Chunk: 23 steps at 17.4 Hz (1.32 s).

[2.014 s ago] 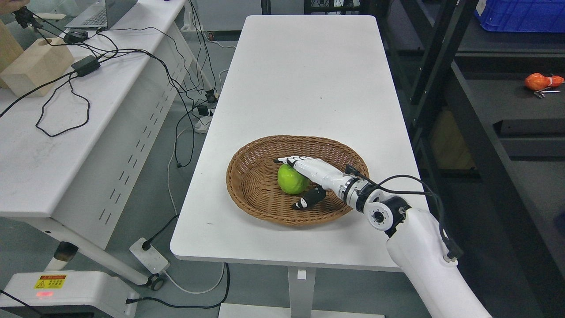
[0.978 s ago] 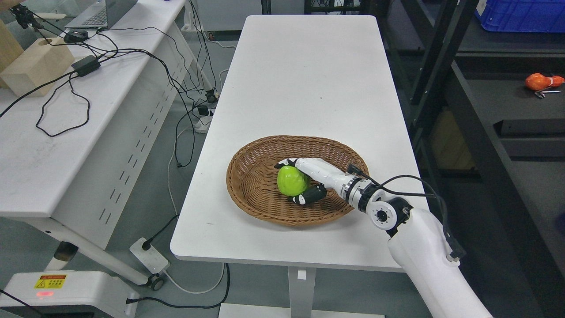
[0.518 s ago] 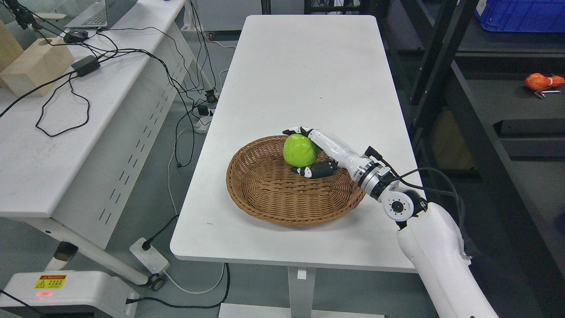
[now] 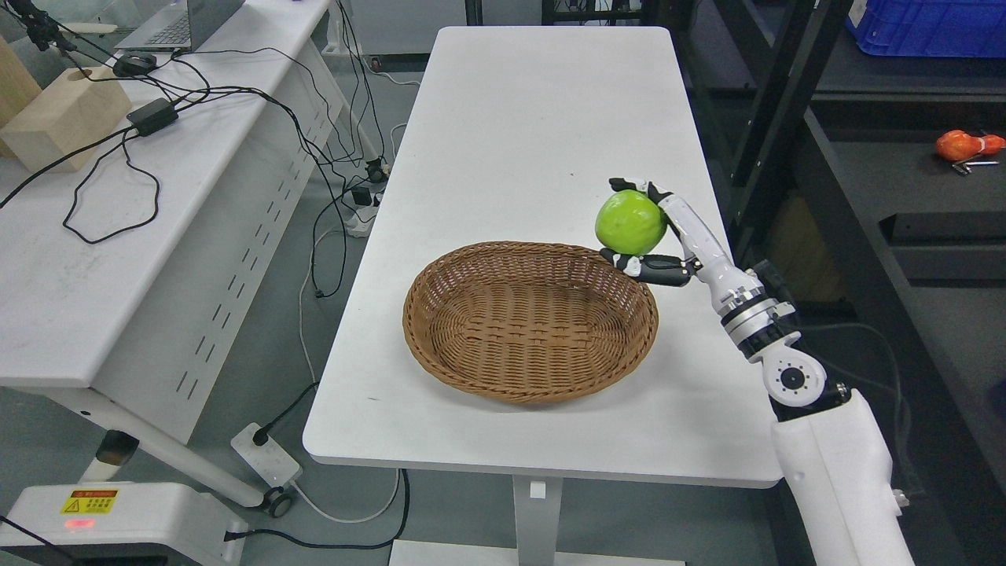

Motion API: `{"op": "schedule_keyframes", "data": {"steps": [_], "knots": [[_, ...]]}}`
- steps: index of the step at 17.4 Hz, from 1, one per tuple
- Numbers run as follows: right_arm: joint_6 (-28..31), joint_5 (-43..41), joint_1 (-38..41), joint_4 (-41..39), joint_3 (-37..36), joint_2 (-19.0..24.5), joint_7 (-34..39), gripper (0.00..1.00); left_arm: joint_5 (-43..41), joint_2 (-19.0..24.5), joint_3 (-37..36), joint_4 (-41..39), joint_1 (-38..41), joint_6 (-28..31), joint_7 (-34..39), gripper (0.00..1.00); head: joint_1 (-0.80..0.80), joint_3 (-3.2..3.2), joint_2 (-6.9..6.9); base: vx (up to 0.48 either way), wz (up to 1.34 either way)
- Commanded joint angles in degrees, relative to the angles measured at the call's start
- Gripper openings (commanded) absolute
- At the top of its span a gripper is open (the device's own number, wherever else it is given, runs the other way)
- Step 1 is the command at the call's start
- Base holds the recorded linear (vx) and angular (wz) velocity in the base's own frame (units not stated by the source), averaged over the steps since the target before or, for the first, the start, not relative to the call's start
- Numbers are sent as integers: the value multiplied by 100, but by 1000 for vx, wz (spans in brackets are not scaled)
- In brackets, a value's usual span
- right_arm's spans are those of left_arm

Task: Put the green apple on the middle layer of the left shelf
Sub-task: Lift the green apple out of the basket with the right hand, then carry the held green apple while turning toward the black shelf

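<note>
The green apple (image 4: 630, 222) is clamped in the right robot hand (image 4: 656, 236), fingers (image 4: 638, 186) curled over its top and far side and the thumb tucked under it. It hangs in the air above the right part of the white surface (image 4: 542, 126), just past the right rim of the wicker basket (image 4: 440, 346), touching neither the surface nor the basket. The basket itself holds nothing that shows.

Judging by this, the pick-up is done: the apple is out of the basket and firmly held. What is left is the larger share, carrying the apple to the shelf, finding the middle layer, setting the fruit down and letting go.

The goal is hard to make out. A dark shelf frame (image 4: 774, 86) stands to the right of the surface, with a level on which an orange object (image 4: 963, 145) lies and a blue bin (image 4: 927, 27) higher up, both cut by the picture's edge. Whether this is the shelf the task means cannot be told, since it stands on the right here, and its layers cannot be counted because the frame runs out of view above and below. The left arm does not show at all. The palm side of the hand is hidden behind the apple, so how deep the fruit sits in the grasp is not clear.
</note>
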Motion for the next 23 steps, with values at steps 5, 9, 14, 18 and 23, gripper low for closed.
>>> {"op": "schedule_keyframes", "data": {"steps": [5,9,14,18,23], "knots": [[124,-852,1903,-1978,-2082,-205,14,4,0,100,-1,-1,0,-9,4,100,0,0,0,0,0],[124,-870,2272,-2269,-1793,217,102,4,0,100,-1,-1,0,-10,-5,100,0,0,0,0,0],[194,-870,2413,-2419,-1484,244,304,4,0,100,-1,-1,0,-1,3,100,0,0,0,0,0],[194,-870,2431,-2454,-1187,276,313,4,0,100,-1,-1,0,-9,3,100,0,0,0,0,0],[203,-861,2440,-2639,-1133,276,313,3,0,100,-1,8,0,-1,-5,100,0,0,0,-43,-22]]}}
